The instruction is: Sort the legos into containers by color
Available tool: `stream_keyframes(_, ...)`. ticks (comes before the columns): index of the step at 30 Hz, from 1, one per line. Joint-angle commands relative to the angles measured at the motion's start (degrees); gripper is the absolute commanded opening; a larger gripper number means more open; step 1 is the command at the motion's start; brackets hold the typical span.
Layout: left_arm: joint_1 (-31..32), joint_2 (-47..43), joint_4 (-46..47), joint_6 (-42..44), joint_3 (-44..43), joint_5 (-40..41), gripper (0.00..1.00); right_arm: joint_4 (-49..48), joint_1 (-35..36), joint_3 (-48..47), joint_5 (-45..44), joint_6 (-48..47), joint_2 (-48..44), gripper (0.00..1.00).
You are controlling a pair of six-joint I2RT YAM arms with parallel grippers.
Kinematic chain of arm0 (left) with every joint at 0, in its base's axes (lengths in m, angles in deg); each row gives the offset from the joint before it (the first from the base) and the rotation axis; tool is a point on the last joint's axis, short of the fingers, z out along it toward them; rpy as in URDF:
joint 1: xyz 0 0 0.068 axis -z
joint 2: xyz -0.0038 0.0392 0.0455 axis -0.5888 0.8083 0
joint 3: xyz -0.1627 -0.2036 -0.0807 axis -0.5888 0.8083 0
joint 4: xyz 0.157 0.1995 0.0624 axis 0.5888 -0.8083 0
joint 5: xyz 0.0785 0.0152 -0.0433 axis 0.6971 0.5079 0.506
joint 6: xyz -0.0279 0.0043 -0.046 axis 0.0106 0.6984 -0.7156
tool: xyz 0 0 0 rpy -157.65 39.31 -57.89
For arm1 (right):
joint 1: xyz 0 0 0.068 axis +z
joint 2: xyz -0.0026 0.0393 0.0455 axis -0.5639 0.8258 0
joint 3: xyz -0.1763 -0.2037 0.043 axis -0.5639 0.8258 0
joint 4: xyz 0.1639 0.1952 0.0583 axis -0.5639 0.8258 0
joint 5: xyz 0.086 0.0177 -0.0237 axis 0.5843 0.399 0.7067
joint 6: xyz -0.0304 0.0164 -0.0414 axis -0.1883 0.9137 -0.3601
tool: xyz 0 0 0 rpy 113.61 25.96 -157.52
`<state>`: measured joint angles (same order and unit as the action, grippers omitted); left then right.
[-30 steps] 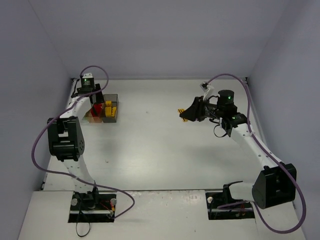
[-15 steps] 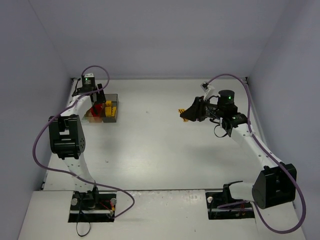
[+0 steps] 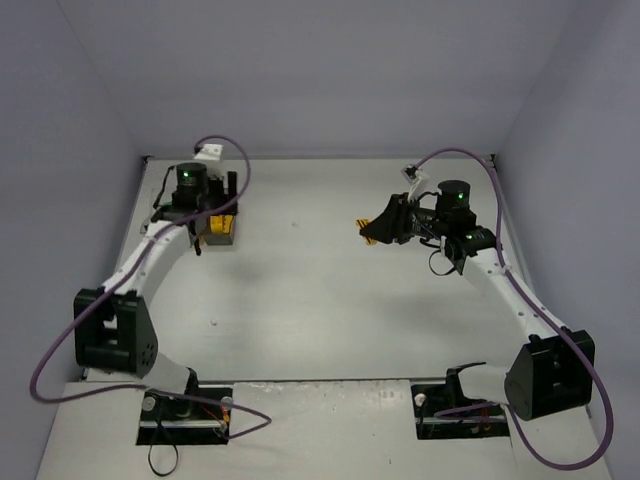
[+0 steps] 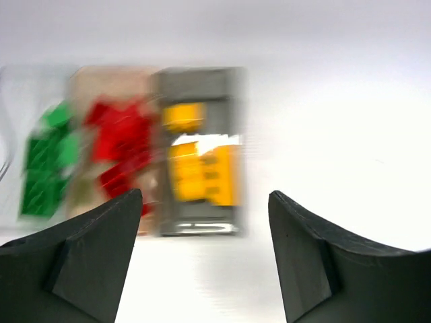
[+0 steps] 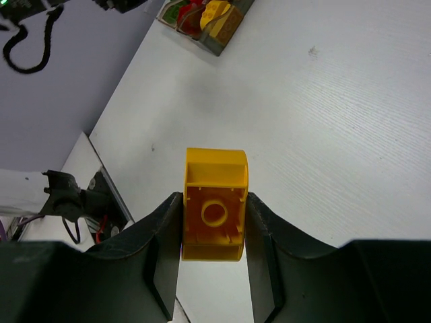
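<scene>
The containers show blurred in the left wrist view: a clear box of green legos [image 4: 44, 168], a tan box of red legos [image 4: 121, 151] and a dark grey box [image 4: 225, 87] of yellow legos [image 4: 199, 168]. My left gripper [image 4: 205, 198] is open and empty just short of the grey box. In the top view it [image 3: 205, 232] covers most of the containers [image 3: 224, 229]. My right gripper [image 5: 214, 222] is shut on a yellow lego [image 5: 214, 202], held above the table at the right [image 3: 370, 230].
The containers also show far off in the right wrist view [image 5: 205, 17]. The white table [image 3: 300, 300] is walled by grey panels at the left, back and right. Purple cables loop off both arms.
My left arm has swung up and right, so its wrist now sits over the containers and hides most of them. My right arm has stayed still with the yellow lego.
</scene>
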<state>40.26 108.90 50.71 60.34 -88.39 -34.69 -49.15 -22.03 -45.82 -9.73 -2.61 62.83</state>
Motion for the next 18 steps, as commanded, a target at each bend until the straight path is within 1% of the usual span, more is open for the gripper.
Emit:
stream_keyframes(1,10.38,-11.2,13.1,10.14,4.69,-9.41,0.69,-3.22,-0.17,-2.15,2.8,1.12,-2.07,0.0)
stream_keyframes(2,12.41,-14.44,14.97,11.56,8.1,-10.83,0.69,-3.74,-0.08,-2.23,3.5,1.03,-1.98,0.0)
stream_keyframes(3,14.43,-15.95,16.64,13.4,9.7,-11.89,0.69,-3.92,-0.08,-2.5,4.9,0.77,-1.98,0.0)
stream_keyframes(4,18.36,-17.18,19.88,14.29,11.02,-14.16,0.7,-4.1,0.01,-2.59,5.35,0.59,-1.98,0.0)
stream_keyframes(5,20.06,-19.37,21.39,14.82,13.13,-15.41,0.7,-4.19,0.1,-2.59,5.61,-0.02,-2.07,0.0)
stream_keyframes(6,22.86,-20.17,23.67,14.65,13.84,-16.46,0.7,-4.19,0.1,-2.76,7.18,-0.54,-1.89,0.0)
stream_keyframes(7,23.93,-21.23,23.95,14.21,14.02,-18.65,0.7,-4.19,0.1,-2.85,8.15,-1.16,-1.8,0.0)
stream_keyframes(9,25.17,-21.67,23.26,9.04,12.46,-19.72,0.7,-4.19,0.19,-2.94,10.52,-3.17,-1.89,0.0)
stream_keyframes(11,25.26,-21.85,21.59,0.81,9.91,-21.82,0.7,-4.19,0.27,-2.68,11.41,-5.54,-2.24,0.0)
stream_keyframes(13,25.34,-22.03,20.1,-4.66,8.23,-22.18,0.7,-4.36,0.27,-2.06,13.6,-7.4,-2.68,0.0)
stream_keyframes(14,25.35,-21.94,19.39,-8.78,7.01,-24.71,0.7,-4.45,0.27,-1.71,15.09,-9.58,-2.86,0.0)
stream_keyframes(16,25.26,-21.42,19.21,-11.1,6.03,-28.76,0.7,-4.71,0.45,-1.44,16.15,-11.44,-3.38,0.0)
stream_keyframes(17,25.26,-21.07,19.99,-14.06,5.59,-33.3,0.7,-4.89,0.62,-1.44,16.68,-12.4,-3.56,0.0)
stream_keyframes(18,25.26,-20.8,20.96,-15.31,5.24,-36.13,0.7,-4.98,0.71,-1.44,17.21,-14.33,-3.65,0.0)
